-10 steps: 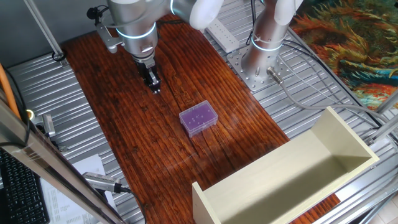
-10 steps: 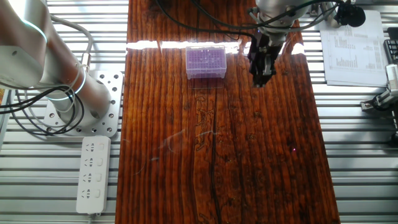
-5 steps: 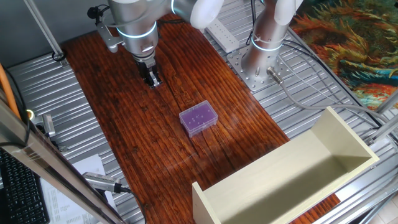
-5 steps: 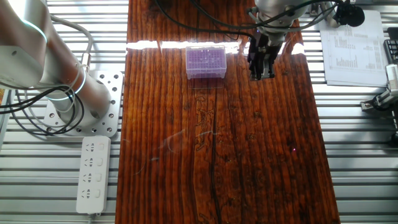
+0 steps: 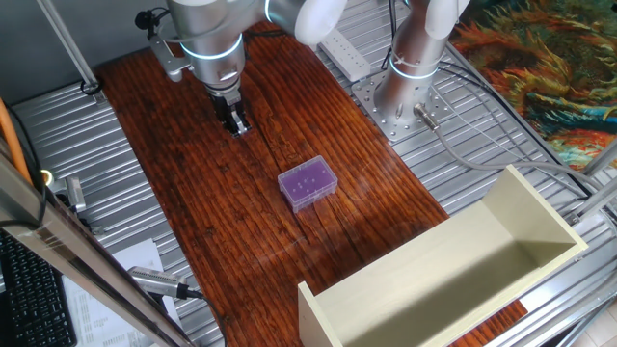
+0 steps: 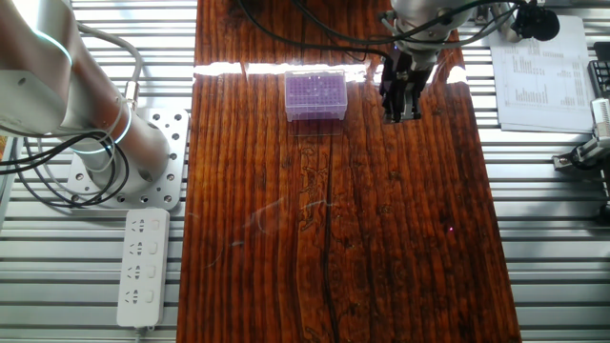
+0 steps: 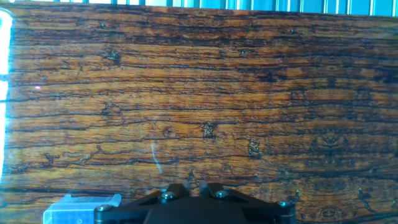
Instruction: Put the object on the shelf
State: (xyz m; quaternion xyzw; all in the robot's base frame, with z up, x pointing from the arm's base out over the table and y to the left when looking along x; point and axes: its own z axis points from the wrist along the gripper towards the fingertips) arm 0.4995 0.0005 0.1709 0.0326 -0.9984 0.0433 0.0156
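Observation:
The purple box [image 5: 308, 185] lies flat on the wooden tabletop, and it also shows in the other fixed view [image 6: 315, 93]. The cream shelf [image 5: 453, 265] lies at the near right of the table with its open side up. My gripper [image 5: 237, 125] hangs over the wood, apart from the box and on the side away from the shelf; it also shows in the other fixed view [image 6: 400, 114]. Its fingers stand close together with nothing between them. In the hand view the gripper [image 7: 194, 186] shows bare wood ahead. The box's edge shows at the bottom left of that view, and the shelf is out of it.
The arm's silver base [image 5: 405, 92] is bolted beside the table, with cables trailing. A white power strip [image 6: 143, 267] lies on the metal frame. Papers [image 6: 538, 71] and a keyboard [image 5: 29, 289] sit beyond the table's edges.
The gripper fingers have closed compared with one second ago, and the gripper has stayed in place. The box and the shelf have not moved.

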